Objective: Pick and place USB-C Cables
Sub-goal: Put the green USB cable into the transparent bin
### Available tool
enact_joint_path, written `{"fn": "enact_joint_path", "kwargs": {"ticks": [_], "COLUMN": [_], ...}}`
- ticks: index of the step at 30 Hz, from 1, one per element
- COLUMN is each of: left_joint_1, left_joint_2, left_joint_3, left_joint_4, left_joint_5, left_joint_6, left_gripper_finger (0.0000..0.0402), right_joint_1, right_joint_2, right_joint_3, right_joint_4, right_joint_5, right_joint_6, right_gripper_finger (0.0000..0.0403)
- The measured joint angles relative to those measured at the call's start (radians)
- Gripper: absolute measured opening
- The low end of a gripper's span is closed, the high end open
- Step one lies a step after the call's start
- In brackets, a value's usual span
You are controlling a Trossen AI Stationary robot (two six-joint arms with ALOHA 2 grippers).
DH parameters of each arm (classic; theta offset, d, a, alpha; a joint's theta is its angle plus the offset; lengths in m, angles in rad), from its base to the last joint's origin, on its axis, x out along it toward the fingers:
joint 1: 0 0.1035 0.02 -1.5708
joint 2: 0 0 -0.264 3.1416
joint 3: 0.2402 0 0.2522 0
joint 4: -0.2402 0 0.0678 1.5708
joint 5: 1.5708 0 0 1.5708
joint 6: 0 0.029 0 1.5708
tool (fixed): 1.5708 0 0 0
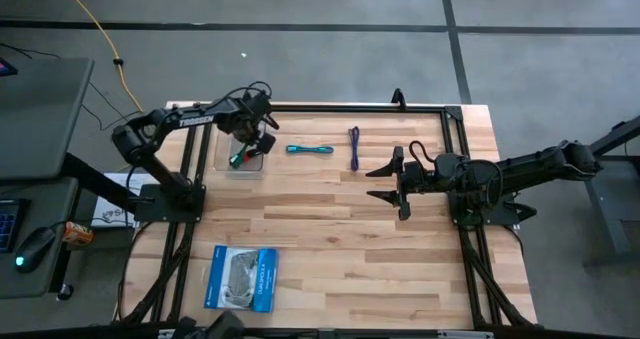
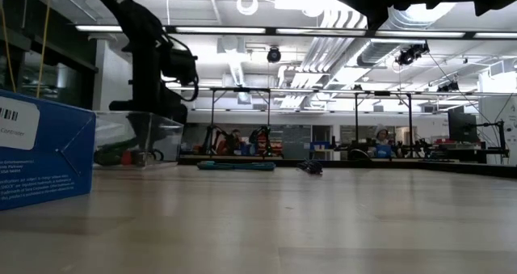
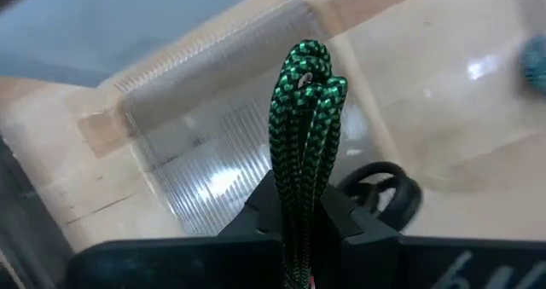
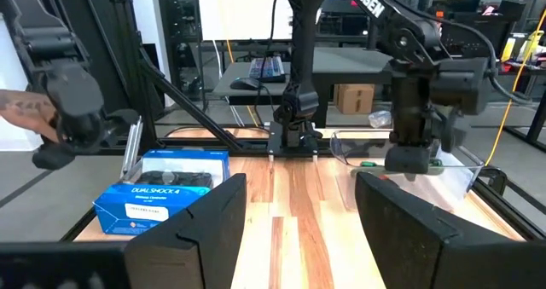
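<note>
Pinching the green cable (image 3: 304,118) tight, the left gripper (image 1: 247,147) hovers over the clear bin (image 1: 244,165) upper left; right gripper (image 1: 385,182) waits mid-frame, spread, empty.

The high view looks straight down on the whole pale wooden tabletop (image 1: 330,239). The low view sits at its surface, facing the room. Each wrist view looks past its own hand; high and right wrist views share the blue-and-white flat packet (image 1: 240,278).

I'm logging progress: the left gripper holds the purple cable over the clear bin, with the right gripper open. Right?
Not quite: the left gripper is shut on the green cable, as the left wrist view shows. The purple cable lies on the table. The clear bin and open right gripper are correct.
</note>
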Motion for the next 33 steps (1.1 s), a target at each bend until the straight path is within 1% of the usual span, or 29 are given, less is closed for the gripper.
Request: {"fn": "enact_joint_path", "kwargs": {"ticks": [6,15,24,33], "left_joint_1": [0.010,0.011,0.008,0.008], "left_joint_2": [0.055,0.051,0.054,0.056], "left_joint_3": [0.005,0.002,-0.001,-0.003], "left_joint_4": [0.025,0.063,0.066,0.064], "left_joint_5": [0.030,0.027,0.034,0.000], "left_joint_6": [-0.004,0.000,0.030,0.033], "left_gripper_finger": [0.0000,0.0003,0.0030,0.0058], "right_joint_1": [0.000,0.000,0.000,0.000], "right_joint_2": [0.000,0.000,0.000,0.000], "right_joint_3": [0.000,0.000,0.000,0.000], "right_joint_4": [0.000,0.000,0.000,0.000], "right_joint_5": [0.000,0.000,0.000,0.000], "right_joint_6": [0.000,0.000,0.000,0.000], "right_gripper_finger": [0.0211,0.0211,0.0211,0.0211]}}
